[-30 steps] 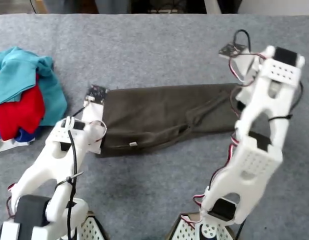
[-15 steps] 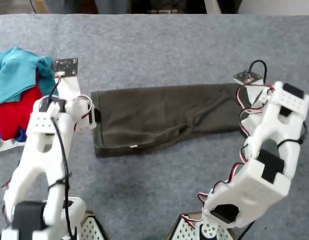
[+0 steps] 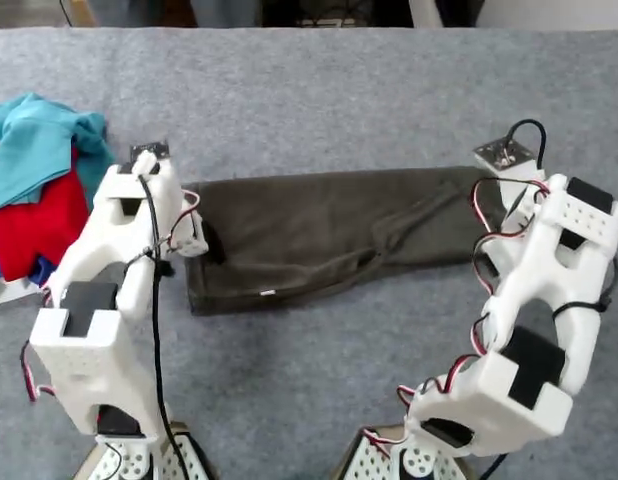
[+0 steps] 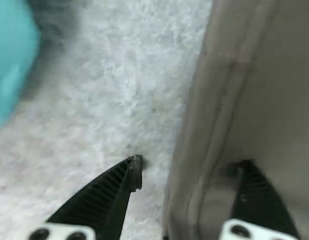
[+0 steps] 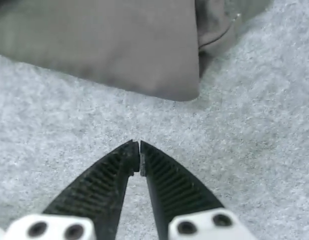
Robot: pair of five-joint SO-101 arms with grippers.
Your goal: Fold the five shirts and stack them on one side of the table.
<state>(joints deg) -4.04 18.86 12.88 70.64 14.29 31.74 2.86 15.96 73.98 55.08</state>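
Well, the dark olive shirt (image 3: 329,240) lies across the middle of the high view, folded into a long flat band that is rumpled toward its right half. At its left end the left gripper (image 4: 190,170) stands wide, straddling the hem. The right gripper (image 5: 139,157) is pinched closed over the grey felt tabletop (image 3: 319,90), just off the shirt's right end. A heap of teal and red shirts (image 3: 39,190) sits at the left edge.

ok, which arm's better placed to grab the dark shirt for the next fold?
Left, probably. The left gripper is open and straddles the end edge of the dark shirt, so it looks ready to close. The right gripper is shut over bare table, just off the shirt's other end.
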